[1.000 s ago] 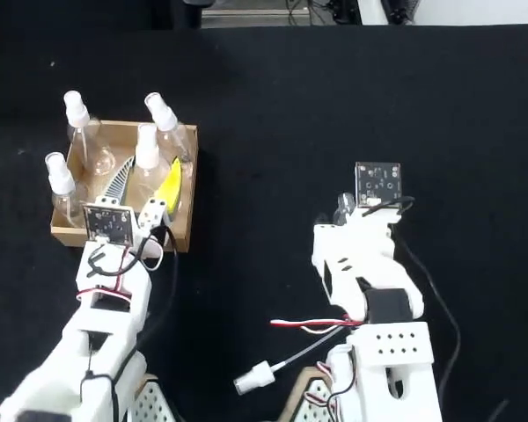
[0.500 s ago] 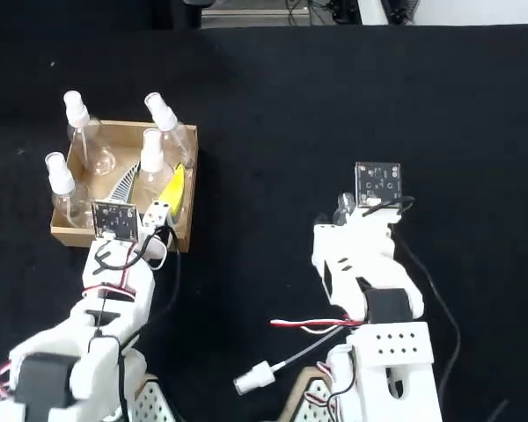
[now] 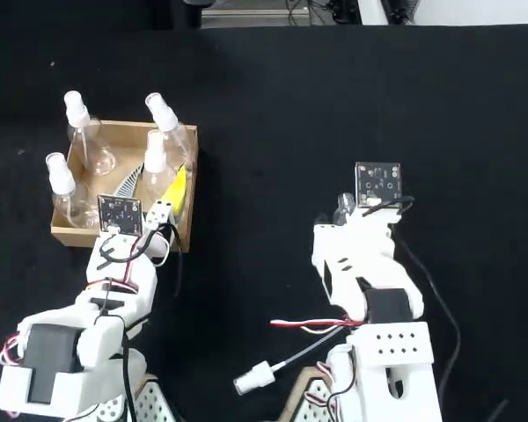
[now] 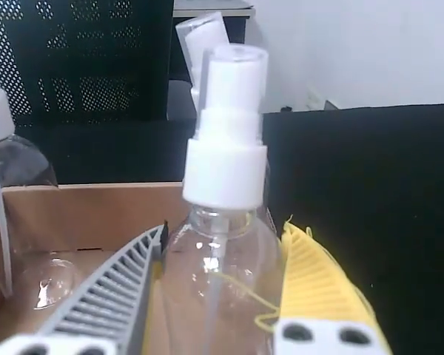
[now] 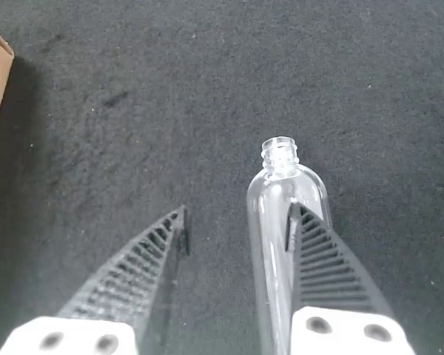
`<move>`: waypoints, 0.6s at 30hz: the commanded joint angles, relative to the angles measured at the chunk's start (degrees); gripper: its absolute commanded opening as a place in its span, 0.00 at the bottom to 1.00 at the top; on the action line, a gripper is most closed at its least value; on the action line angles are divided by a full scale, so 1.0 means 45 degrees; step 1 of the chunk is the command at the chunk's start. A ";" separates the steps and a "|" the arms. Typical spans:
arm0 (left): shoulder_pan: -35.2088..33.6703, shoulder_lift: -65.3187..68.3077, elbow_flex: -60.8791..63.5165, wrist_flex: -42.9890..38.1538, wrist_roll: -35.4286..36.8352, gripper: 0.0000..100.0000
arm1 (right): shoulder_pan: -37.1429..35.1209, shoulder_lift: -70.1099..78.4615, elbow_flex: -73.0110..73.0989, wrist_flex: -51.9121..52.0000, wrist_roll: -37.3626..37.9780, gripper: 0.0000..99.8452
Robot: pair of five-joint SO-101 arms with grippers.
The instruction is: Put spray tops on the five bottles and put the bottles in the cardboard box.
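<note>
Glossy plastic bottle [image 4: 222,288], matt cardboard box [image 4: 81,214]

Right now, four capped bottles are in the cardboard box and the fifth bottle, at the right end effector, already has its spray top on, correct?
Not quite: the right wrist view shows the fifth bottle at the right end effector with a bare, open neck, not capped. The four capped bottles in the cardboard box are right.

White left arm [image 3: 119,281], white right arm [image 3: 361,255], black servos [image 3: 385,308], red-white cables [image 3: 304,325], ribbed fingers [image 5: 133,274]
</note>
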 commanded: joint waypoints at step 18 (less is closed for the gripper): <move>0.0088 -0.0059 -0.0498 -0.0234 0.1192 0.36 | -0.0156 -0.0166 -0.0107 -0.0313 0.0039 0.19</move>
